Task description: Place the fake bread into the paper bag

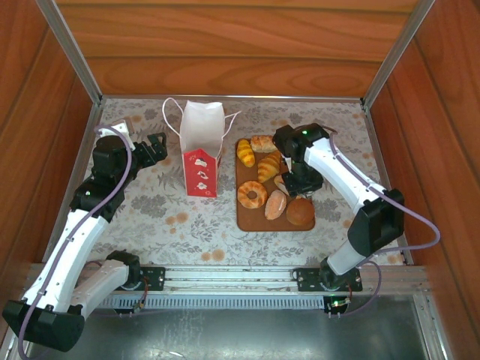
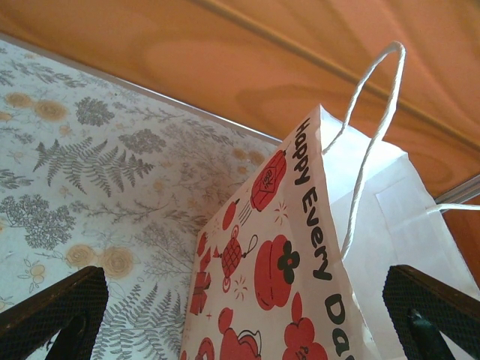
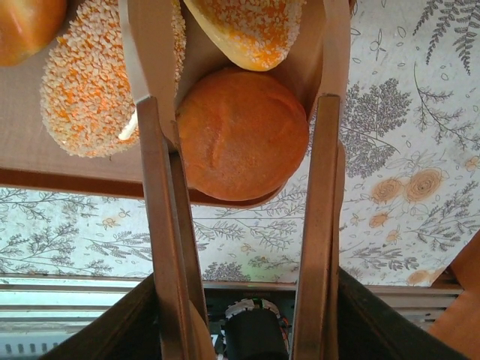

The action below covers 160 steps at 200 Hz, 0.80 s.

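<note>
Plainly, the floral-covered counter [image 1: 150,217] carries everything. The biggest piece on it is the paper bag [image 1: 202,150], which stands upright with its mouth open. It sits just ahead of the left fingers [image 2: 52,307], which are spread wide with nothing between them, one on each side of the bag's printed face and not touching it. The bag is thin, light paper, so I judge that a nudge would tip it or crease it, and the bread should go in from above.

To the side of the bag lies a wooden board [image 1: 259,221] bearing the fake bread. The right fingers [image 3: 112,330] are over its near corner, clamped on a pair of metal tongs [image 3: 159,225] whose long arms reach forward. The round bun [image 3: 240,135] shows between those arms at the board's edge, with the arms above it, not against its flanks. A seeded oval roll [image 3: 90,82] lies just outside the left arm, and another roll [image 3: 247,26] lies beyond the bun. The ring doughnut [image 1: 252,195] and the croissants [image 1: 268,166] lie farther off, toward the bag.

The bun looks light, probably soft foam or hollow plastic. Its smooth dome could squirt out of slick metal, so the hold belongs at its widest girth, low down, with gentle pressure.
</note>
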Tool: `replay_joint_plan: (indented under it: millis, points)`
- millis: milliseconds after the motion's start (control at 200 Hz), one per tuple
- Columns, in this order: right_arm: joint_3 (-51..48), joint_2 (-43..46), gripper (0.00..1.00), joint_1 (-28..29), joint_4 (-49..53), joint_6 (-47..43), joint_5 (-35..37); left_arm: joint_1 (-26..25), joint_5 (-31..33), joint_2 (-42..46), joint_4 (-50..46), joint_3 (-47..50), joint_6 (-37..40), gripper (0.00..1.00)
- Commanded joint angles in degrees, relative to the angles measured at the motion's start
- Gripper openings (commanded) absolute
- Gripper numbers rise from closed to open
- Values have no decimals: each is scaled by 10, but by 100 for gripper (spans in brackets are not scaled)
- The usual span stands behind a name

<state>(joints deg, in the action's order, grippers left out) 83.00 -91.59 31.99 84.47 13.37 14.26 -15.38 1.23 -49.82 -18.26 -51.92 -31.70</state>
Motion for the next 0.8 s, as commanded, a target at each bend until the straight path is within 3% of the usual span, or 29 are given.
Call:
replay_joint_plan:
  millis: [0,795]
  points:
    - [14,-7,54,4,-2,1,-3,7,0,-5,-4,-16,9,100]
    - [1,-32,52,-29,-15,-17,-2,14,-7,-15,-4,-21,5,100]
